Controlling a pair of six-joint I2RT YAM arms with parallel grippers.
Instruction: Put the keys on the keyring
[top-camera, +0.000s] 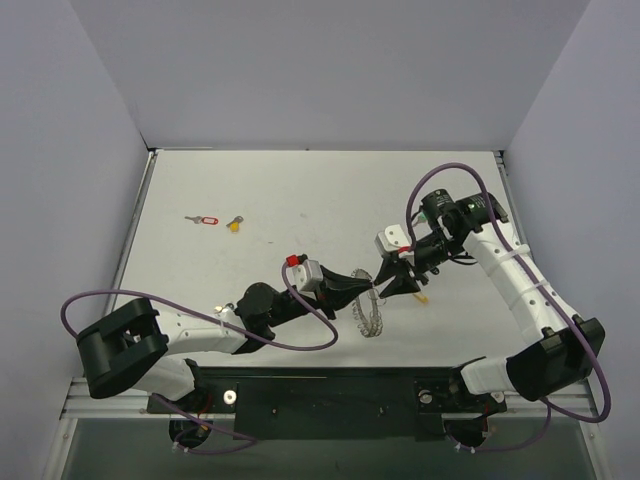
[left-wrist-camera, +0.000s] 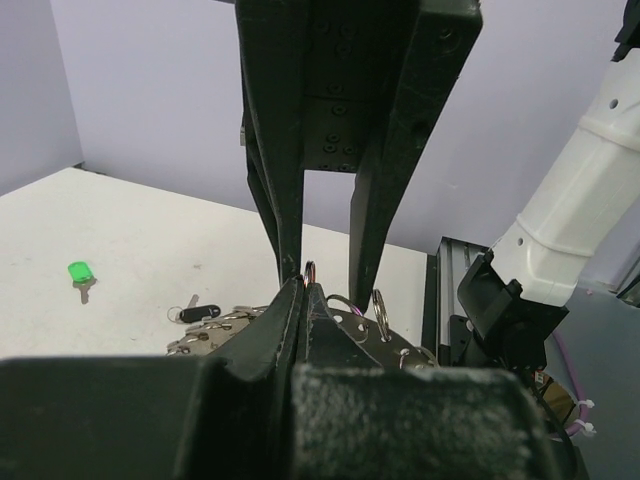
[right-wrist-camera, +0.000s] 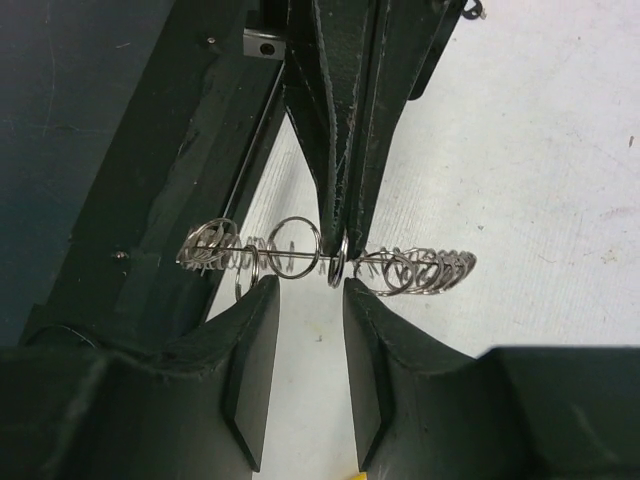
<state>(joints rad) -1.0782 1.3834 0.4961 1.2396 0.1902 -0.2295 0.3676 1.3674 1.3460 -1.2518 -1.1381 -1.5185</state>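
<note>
1. Right gripper fills the foreground of its own wrist view. Its jaws are parted with nothing between them, and the tips sit just short of the keyring.
2. Left gripper enters from the opposite side, clenched on the keyring's wire near mid-span and holding it on edge.
3. Governing relation: the keyring presents edge-on, directly ahead of the right fingertips, with its long axis crosswise to them. The two grippers meet tip to tip.
4. Loose keys: a red-tagged key and a yellow-headed key lie side by side at the table's far left. They are well apart from the keyring, on the left arm's side.
5. Judgement: the right arm is about to take over holding, so fetching likely falls to the freed left arm, which is the nearer one.
</note>
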